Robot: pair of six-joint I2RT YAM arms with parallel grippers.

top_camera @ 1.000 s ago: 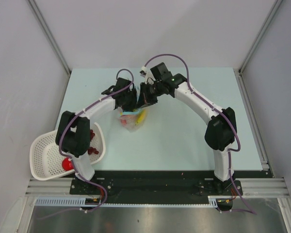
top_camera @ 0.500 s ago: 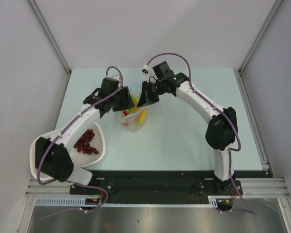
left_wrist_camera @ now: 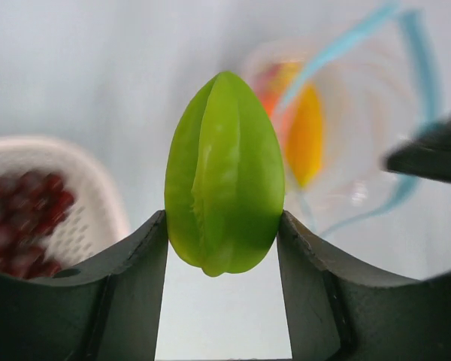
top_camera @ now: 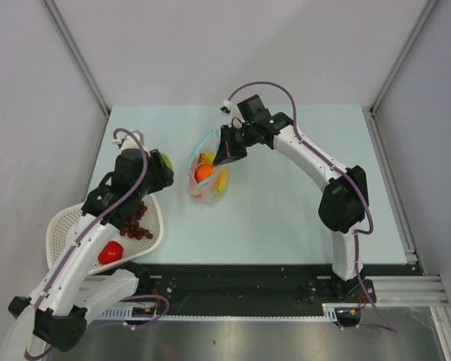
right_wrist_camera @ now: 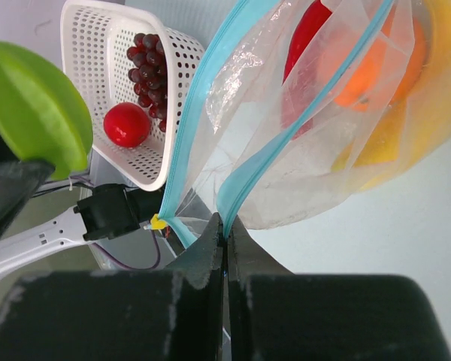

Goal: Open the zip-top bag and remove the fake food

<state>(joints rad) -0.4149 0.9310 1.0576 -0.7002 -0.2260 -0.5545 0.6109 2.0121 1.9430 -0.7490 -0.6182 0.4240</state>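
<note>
The pale worktop [top_camera: 286, 210] is lying between grey walls, and the zip-top bag [top_camera: 208, 188] is resting near its middle, an orange ball [top_camera: 204, 172] and a yellow piece [top_camera: 220, 180] sitting inside. The right end effector [right_wrist_camera: 225, 235] is pinching the blue zip strip [top_camera: 201, 144] between closed fingers. The left end effector [left_wrist_camera: 222, 252] is clamping the green oval [left_wrist_camera: 224, 169] low on its flanks, near the white mesh basket [top_camera: 60, 226] holding the grape bunch [top_camera: 134, 219].

The tapered oval is likely risking a squirt from that low grip and dropping short of the basket. The thin strip could slip free, collapsing the mouth.

The bag's long axis is running near-to-far, mouth pointing away from the bases. The oval's axis is lying along the fingers, tip outward.
</note>
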